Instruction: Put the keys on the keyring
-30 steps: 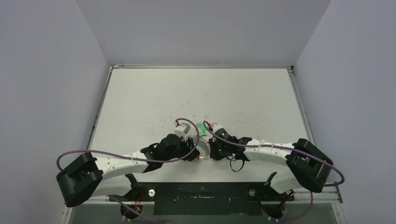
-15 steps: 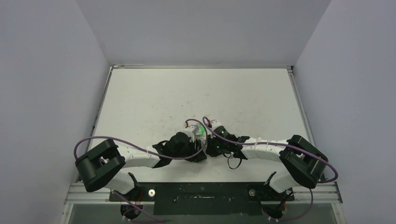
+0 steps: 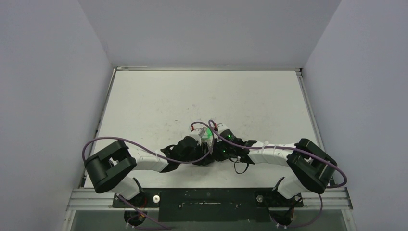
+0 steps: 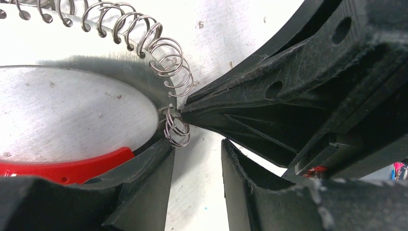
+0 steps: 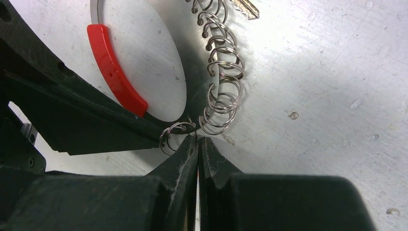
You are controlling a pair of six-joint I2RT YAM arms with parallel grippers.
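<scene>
threading looks unfinished: keys [image 5: 246, 6] sit at the keyring [image 5: 115, 72]'s far side, attachment unclear. right tool [image 5: 197, 144] is shut tight against the ring. left tool [image 4: 198, 143] is part open, gripping nothing.

No writing, brand, number or sign can be read on the keyring [image 5: 115, 72], the keys [image 5: 246, 6], the left end effector [image 4: 196, 144], the right end effector [image 5: 197, 140] or the desk [image 3: 159, 96].

— What place is this?
— A robot lab booth: bare grey walls [image 3: 48, 96] box in a scuffed white counter [image 3: 202, 94], a left arm [image 3: 144, 161] and a right arm [image 3: 274, 151] bolted to its metal rail [image 3: 207, 197].
</scene>
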